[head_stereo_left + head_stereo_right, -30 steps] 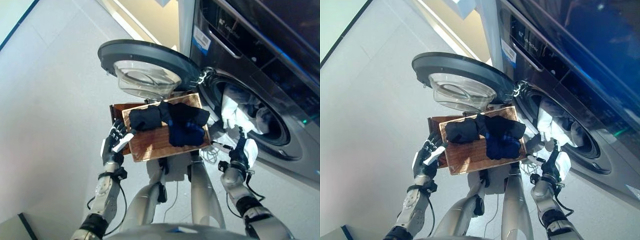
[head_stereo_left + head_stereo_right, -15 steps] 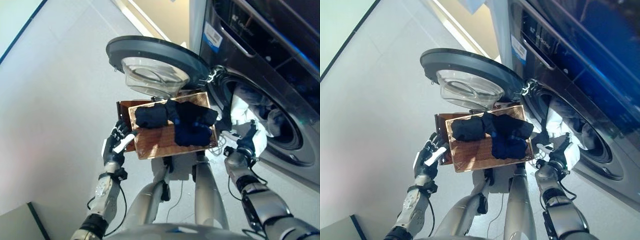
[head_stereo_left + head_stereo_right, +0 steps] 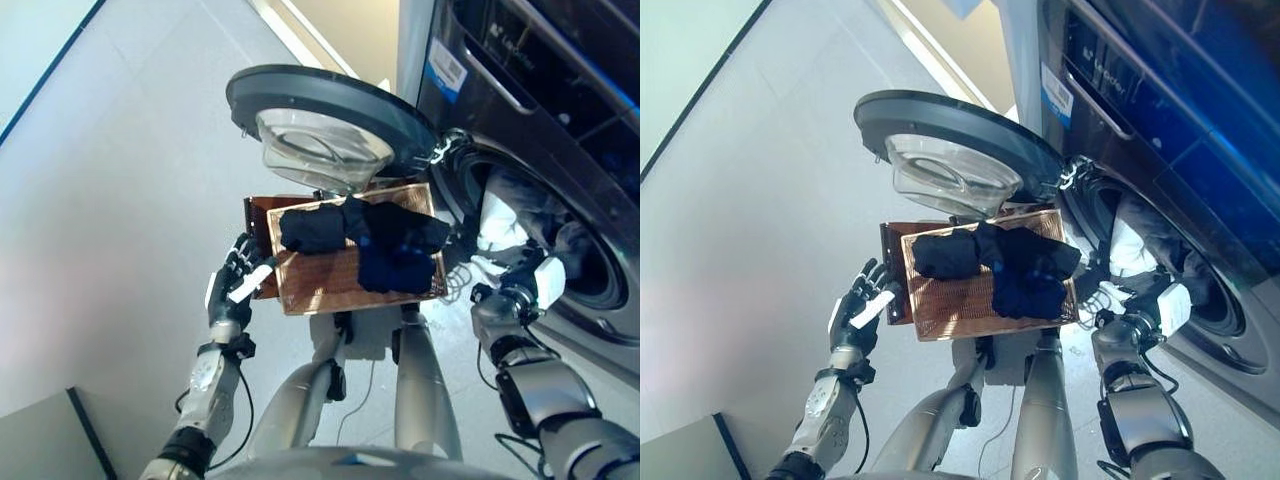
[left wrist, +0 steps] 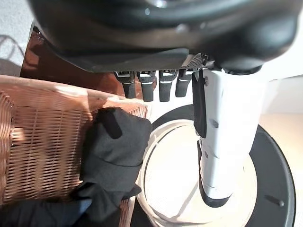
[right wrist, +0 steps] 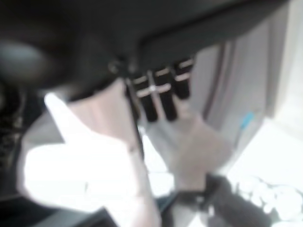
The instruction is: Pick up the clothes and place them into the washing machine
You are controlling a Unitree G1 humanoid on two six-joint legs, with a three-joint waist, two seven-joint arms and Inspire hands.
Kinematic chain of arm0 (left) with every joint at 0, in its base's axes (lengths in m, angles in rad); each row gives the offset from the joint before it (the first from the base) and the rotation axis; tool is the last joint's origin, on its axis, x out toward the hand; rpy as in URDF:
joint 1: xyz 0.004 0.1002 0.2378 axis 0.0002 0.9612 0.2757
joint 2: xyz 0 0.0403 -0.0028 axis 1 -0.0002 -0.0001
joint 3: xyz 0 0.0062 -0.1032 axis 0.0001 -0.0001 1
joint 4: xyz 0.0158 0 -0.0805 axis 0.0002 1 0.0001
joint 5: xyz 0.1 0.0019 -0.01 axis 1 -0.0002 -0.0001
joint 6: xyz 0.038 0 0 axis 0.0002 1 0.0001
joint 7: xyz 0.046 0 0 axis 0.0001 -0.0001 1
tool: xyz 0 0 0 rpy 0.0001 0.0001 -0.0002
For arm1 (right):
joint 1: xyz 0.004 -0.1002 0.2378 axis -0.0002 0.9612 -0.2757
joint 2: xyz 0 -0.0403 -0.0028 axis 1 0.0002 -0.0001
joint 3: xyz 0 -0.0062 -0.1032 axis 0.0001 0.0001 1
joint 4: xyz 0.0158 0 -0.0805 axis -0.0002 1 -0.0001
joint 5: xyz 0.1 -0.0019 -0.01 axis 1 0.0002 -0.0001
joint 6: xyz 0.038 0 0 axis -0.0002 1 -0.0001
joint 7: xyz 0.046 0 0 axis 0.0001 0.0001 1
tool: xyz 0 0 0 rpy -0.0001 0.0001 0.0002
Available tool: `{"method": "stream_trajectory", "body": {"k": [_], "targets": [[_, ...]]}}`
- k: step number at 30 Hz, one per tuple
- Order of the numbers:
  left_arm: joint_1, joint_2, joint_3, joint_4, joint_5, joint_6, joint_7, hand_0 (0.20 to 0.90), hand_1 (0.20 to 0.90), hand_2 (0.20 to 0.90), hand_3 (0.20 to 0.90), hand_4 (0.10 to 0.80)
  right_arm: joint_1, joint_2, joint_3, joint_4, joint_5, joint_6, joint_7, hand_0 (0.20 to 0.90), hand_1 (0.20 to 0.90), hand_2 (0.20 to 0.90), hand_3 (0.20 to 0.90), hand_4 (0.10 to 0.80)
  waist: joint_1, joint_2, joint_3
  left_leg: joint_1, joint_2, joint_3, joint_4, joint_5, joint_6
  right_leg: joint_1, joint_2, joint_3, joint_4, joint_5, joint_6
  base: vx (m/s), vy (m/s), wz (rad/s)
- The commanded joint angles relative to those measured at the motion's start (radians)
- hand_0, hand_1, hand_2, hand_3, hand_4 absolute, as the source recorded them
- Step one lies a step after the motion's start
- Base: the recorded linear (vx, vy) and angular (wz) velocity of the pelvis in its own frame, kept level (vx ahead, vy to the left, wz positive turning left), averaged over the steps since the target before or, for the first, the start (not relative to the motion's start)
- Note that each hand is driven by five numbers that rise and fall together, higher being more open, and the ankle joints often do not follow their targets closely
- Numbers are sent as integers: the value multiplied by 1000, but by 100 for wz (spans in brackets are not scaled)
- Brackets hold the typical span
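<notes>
Leftmost, left robot hand (image 3: 232, 292) raised beside wicker basket (image 3: 318, 283), fingers straight and relaxed, empty. Centre, dark clothes (image 3: 362, 240) piled in the basket's far half, a black roll (image 3: 313, 228) nearest the left edge, navy folds (image 3: 397, 268) bunched toward the right; open washer door (image 3: 325, 112) hanging just above. Rightward, white garment (image 3: 502, 226) draped at the drum mouth of washing machine (image 3: 540, 90), right robot hand (image 3: 528, 288) just below it; grip cannot be told from the views. Probably light, limp, prone to trail and snag on wicker; best gathered by the thick bunched middle, not a loose hem.
</notes>
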Motion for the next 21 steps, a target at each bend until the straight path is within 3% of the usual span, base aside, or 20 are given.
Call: {"method": "stream_trajectory", "body": {"k": [1,9,10,12,21], "targets": [[6,54,22,-110,-11,-74,-5,900,900,900,900,800,-118,-163,60,16,-9,-13,17,900,900,900,900,800,23,29,-5,-28,-24,-23,-9,-26,-106,47,16,-38,-122,48,2,0,0,0],[17,76,22,-175,-15,-71,-17,900,900,900,900,800,-226,-224,119,35,-34,6,30,900,900,900,900,800,40,33,6,-69,-16,-22,-9,-14,-111,-3,25,-37,-103,42,-4,-1,-13,0],[17,77,21,-179,-15,-72,-18,900,900,900,900,800,-229,-224,121,35,-37,7,30,439,439,439,439,471,42,33,6,-71,-15,-21,-9,-13,-111,-7,26,-38,-99,41,-4,9,-35,-2],[18,79,21,-185,-14,-73,-18,900,900,900,900,800,-231,-222,129,26,-43,4,36,200,200,200,200,300,41,28,9,-76,-12,-20,-9,-12,-113,-17,28,-38,-93,40,-5,3,-17,-1],[16,81,23,-191,-12,-80,-24,900,900,900,900,800,-238,-209,148,32,-25,-18,68,200,200,200,200,300,36,12,3,-78,-7,-23,-9,-12,-116,-26,32,-46,-84,34,-4,0,-9,1]]}}
